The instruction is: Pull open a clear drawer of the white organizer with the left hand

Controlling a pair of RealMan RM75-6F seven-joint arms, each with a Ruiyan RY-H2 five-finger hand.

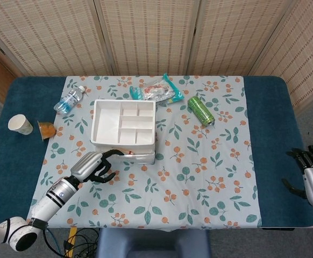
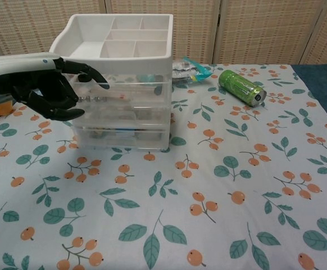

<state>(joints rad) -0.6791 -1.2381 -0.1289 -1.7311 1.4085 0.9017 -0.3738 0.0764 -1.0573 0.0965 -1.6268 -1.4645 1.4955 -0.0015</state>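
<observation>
The white organizer [image 1: 94,129] stands left of the table's middle, with a divided tray on top and clear drawers stacked in its front [image 2: 131,93]. All drawers look pushed in. My left hand [image 1: 92,167] is at the organizer's front left corner. Its forefinger [image 2: 99,81] reaches across the front of the top clear drawer and touches it, while the other fingers curl in under the palm [image 2: 37,84] around nothing. My right hand [image 1: 312,180] hangs off the table's right edge, far from the organizer, with its fingers spread and nothing in it.
A green can [image 1: 200,110] lies on its side to the organizer's right, and snack packets [image 1: 155,92] lie behind the organizer. A water bottle [image 1: 69,100], a paper cup [image 1: 20,124] and a small orange cup [image 1: 47,129] sit at the far left.
</observation>
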